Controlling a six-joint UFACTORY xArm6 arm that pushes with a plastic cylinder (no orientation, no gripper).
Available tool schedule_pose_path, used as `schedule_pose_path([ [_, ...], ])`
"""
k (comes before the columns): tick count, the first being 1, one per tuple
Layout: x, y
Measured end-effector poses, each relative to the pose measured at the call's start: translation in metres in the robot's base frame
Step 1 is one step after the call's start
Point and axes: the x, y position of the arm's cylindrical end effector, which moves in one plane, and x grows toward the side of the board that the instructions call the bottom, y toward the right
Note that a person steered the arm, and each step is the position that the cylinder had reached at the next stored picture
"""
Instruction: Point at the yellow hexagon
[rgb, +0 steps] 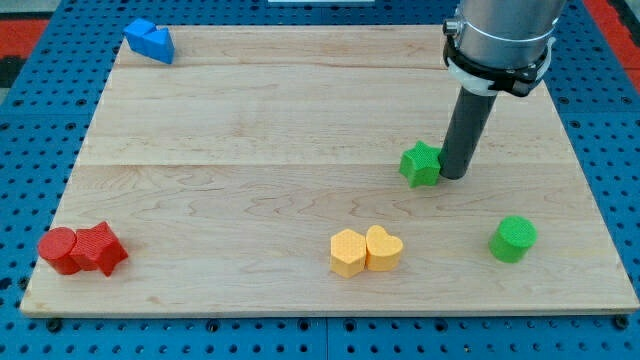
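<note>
My tip (452, 176) touches green star (421, 164)

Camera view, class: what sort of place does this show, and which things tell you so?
Probably a robotics lab bench: a wooden board on a blue pegboard, small blocks like the yellow hexagon, and my tip beside the green star.

My tip (452, 176) touches the green star (421, 164); the yellow hexagon (347, 253) sits near the surface's (250, 130) bottom edge, touching a yellow heart (384, 248).

Wooden board (250, 120) w/ red cylinder (58, 249), blue block (150, 41).
</note>
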Motion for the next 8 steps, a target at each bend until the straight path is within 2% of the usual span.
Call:
schedule_pose_path([
  [1,0.0,0.038],
  [2,-0.001,0.111],
  [3,-0.023,0.123],
  [4,-0.066,0.123],
  [5,-0.13,0.098],
  [6,-0.163,0.002],
  [7,-0.159,-0.113],
  [8,-0.145,-0.187],
])
